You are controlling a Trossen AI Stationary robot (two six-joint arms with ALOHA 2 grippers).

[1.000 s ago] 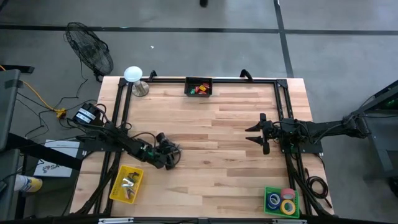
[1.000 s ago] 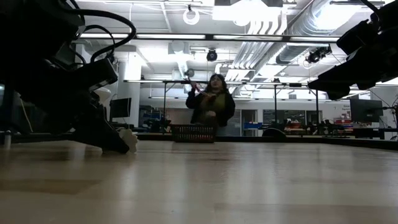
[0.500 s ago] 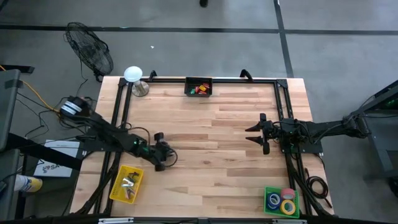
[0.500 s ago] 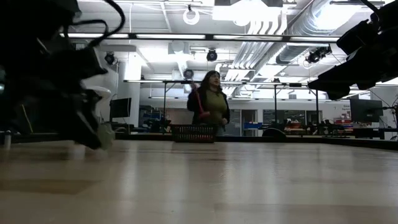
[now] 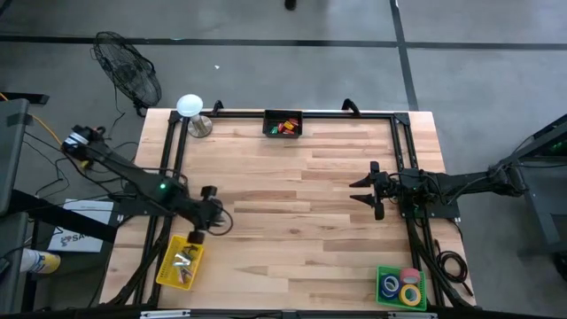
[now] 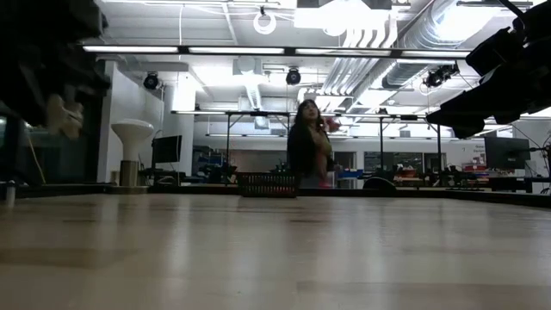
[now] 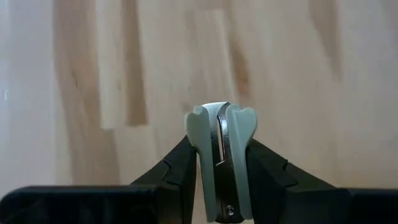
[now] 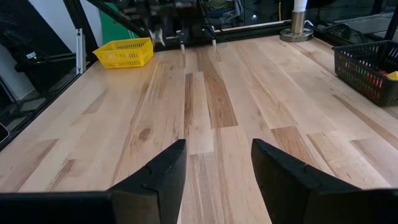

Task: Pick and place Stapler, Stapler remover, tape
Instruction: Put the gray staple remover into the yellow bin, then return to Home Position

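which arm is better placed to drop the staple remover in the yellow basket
Left. The left gripper grips the staple remover beside the yellow basket; the right gripper waits empty across the table.

We see the left gripper [image 5: 197, 236] swing back from the middle of the table toward its left edge — now at the yellow basket [image 5: 167, 266], clamped on a pale grey staple remover [image 7: 221, 158]. In the low view the arm lifts clear, uncovering the white lamp [image 6: 133, 151]. The person [image 6: 311, 151] behind the table steps rightward and turns.
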